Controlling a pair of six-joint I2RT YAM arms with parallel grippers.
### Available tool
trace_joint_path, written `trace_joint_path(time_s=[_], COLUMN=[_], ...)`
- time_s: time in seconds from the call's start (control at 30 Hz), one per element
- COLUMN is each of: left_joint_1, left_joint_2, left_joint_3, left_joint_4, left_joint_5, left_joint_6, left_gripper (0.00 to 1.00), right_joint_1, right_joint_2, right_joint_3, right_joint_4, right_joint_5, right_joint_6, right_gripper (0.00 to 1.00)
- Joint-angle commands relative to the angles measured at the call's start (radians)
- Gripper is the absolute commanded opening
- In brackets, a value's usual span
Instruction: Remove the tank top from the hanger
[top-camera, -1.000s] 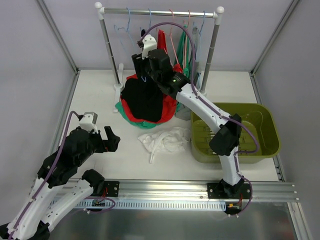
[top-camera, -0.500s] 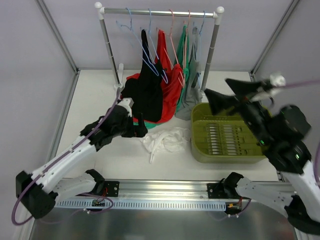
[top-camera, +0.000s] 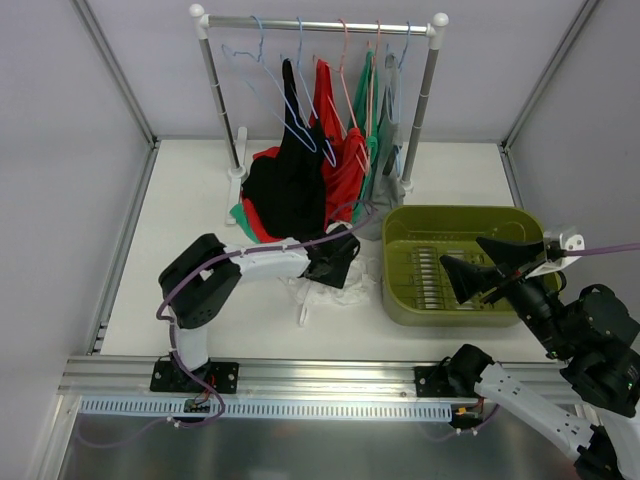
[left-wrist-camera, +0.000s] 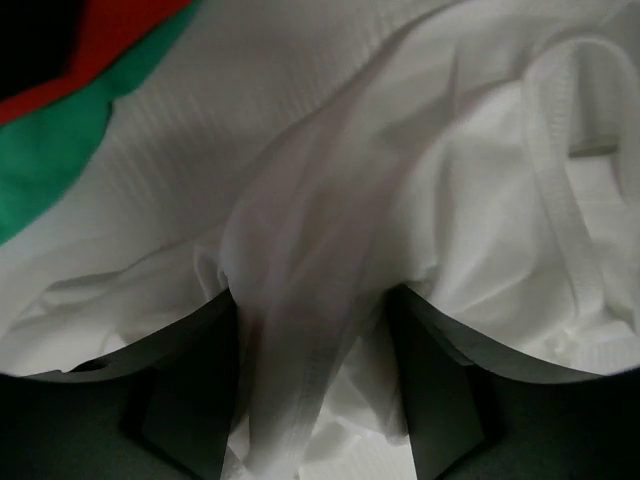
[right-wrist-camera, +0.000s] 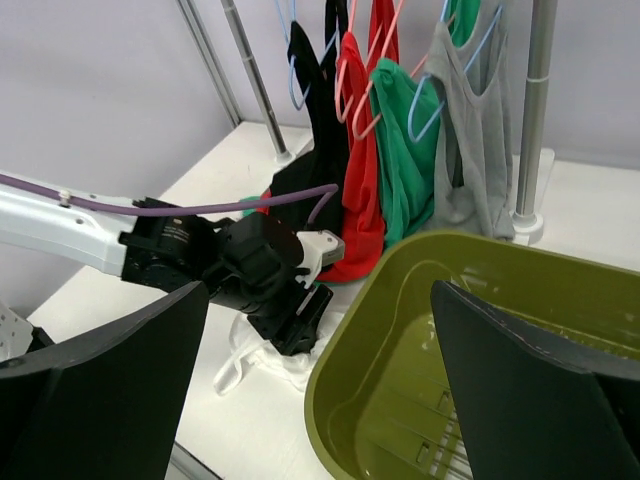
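A white tank top (top-camera: 348, 290) lies crumpled on the table, off any hanger; it also shows in the right wrist view (right-wrist-camera: 262, 358). My left gripper (top-camera: 335, 268) reaches across onto it. In the left wrist view its fingers (left-wrist-camera: 190, 400) pinch a raised fold of the white cloth (left-wrist-camera: 300, 260). My right gripper (top-camera: 485, 265) is open and empty, held high above the green basket (top-camera: 400, 305). Black (top-camera: 290, 190), red (top-camera: 345, 170), green (top-camera: 370, 90) and grey (top-camera: 392, 110) tank tops hang on the rack (top-camera: 320, 25).
Empty blue hangers (top-camera: 245, 60) hang at the rack's left end. The green basket (right-wrist-camera: 366, 306) stands right of the white top and holds nothing I can see. Green and red cloth pools on the table under the black top (top-camera: 245, 215).
The left arm swung right across the table and came down on the white tank top. The right arm left the rack and now is held high over the basket.
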Motion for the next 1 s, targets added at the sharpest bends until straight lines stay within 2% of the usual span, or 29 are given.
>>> trace_joint_path(time_s=[0.0,0.03,0.07,0.1,0.17,0.2,0.4,0.47,0.6,0.7,0.73,0.8,0.83,0.97], left_joint_1=[-0.057,-0.066,-0.08,-0.088,-0.099,-0.108,-0.162,-0.171,-0.175,-0.175,-0.175,-0.175,-0.175,-0.175], left_joint_2=[0.008,0.005,-0.004,-0.011,-0.051,-0.074,-0.416,-0.546,-0.665,-0.638,-0.616,-0.533,-0.498,-0.265], left_joint_3=[0.03,0.021,0.018,0.012,-0.011,-0.022,-0.097,-0.086,0.002,0.171,0.276,0.389,0.505,0.763], left_joint_4=[0.0,0.003,0.003,0.003,0.0,0.0,-0.04,-0.051,-0.064,-0.066,-0.066,-0.066,-0.068,-0.068], left_joint_5=[-0.032,-0.029,-0.026,-0.024,-0.026,-0.035,-0.142,-0.196,-0.251,-0.226,-0.206,-0.132,-0.109,-0.006], left_joint_6=[-0.034,-0.038,-0.04,-0.041,-0.049,-0.05,-0.063,-0.051,0.015,0.126,0.152,0.212,0.242,0.259], left_gripper=[0.56,0.56,0.49,0.26,0.02,0.0,0.0,0.0,0.0,0.0,0.0,0.0,0.0,0.0], right_joint_1=[0.001,0.001,-0.001,0.001,0.001,0.001,0.001,0.001,-0.001,0.001,0.001,-0.001,0.001,0.001], right_joint_2=[-0.003,-0.001,0.0,0.0,0.005,0.005,-0.011,-0.033,-0.066,-0.077,-0.081,-0.099,-0.109,-0.191], right_joint_3=[0.024,0.019,0.018,0.016,0.012,0.009,-0.017,-0.03,-0.066,-0.085,-0.093,-0.096,-0.097,-0.113], right_joint_4=[-0.064,-0.064,-0.063,-0.064,-0.063,-0.063,-0.056,-0.038,-0.017,-0.012,-0.01,-0.009,-0.01,-0.009], right_joint_5=[0.0,-0.003,-0.003,-0.006,-0.009,-0.011,0.053,0.087,0.195,0.224,0.233,0.279,0.301,0.445], right_joint_6=[0.011,0.008,0.007,0.004,0.002,-0.001,-0.013,-0.004,0.011,0.025,0.028,0.05,0.06,0.136], right_gripper=[0.99,0.99,1.0,1.0,1.0,0.99,0.99,1.0,0.99,1.0,0.99,0.99,1.0,0.99])
